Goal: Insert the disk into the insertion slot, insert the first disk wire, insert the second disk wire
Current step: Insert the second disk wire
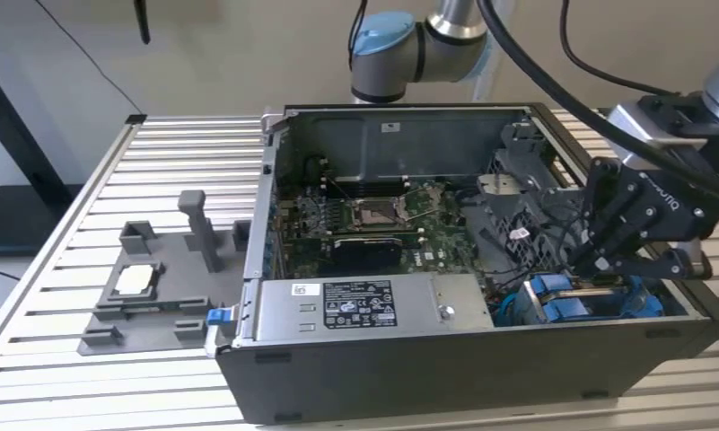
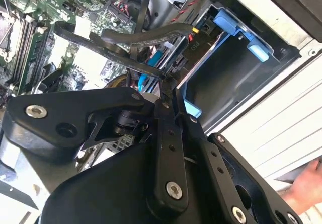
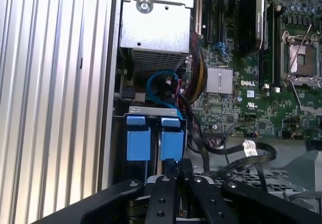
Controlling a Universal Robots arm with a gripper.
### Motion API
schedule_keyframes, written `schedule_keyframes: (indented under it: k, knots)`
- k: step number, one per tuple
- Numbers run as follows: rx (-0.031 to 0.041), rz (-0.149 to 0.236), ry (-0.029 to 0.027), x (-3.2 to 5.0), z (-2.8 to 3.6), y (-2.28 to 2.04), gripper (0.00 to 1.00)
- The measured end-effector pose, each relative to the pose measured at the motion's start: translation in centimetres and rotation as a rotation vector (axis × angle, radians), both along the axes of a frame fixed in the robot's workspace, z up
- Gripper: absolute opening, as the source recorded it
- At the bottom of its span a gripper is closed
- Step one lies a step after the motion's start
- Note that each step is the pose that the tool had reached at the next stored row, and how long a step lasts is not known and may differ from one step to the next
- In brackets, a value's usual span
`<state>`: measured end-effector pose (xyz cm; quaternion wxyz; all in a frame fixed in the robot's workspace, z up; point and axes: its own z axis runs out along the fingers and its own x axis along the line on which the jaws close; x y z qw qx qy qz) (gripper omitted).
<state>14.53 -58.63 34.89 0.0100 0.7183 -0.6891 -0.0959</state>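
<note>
the insertion slot [image 3: 151, 138] sits directly ahead of our gripper [image 3: 172, 169], its blue fittings just past the fingertips. we see the fingers pressed together on a thin black wire [image 2: 126, 38], whose length trails back toward the motherboard [image 3: 251, 58].

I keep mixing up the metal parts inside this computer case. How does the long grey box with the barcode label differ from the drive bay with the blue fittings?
The long grey box is closed and carries a white label; the drive bay is open-framed with blue fittings. The box runs along the case's near edge, while the bay sits in the corner on the exterior view's right, beneath the end effector. Both are grey metal.
</note>
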Motion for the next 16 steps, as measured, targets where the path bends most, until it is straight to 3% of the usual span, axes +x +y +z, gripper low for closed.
schedule_keyframes:
  k: [3,8,10,13,16]
  knots:
    - [0.0089,-0.001,0.0021,0.76,-0.06,-0.01,0.16]
    - [0.0167,-0.019,0.002,0.89,-0.28,-0.01,0.16]
    - [0.0176,-0.03,0.0024,0.9,-0.36,-0.01,0.16]
    - [0.0176,-0.038,0.0096,0.9,-0.43,-0.01,0.16]
    - [0.0177,-0.038,0.0103,0.9,-0.44,-0.01,0.16]
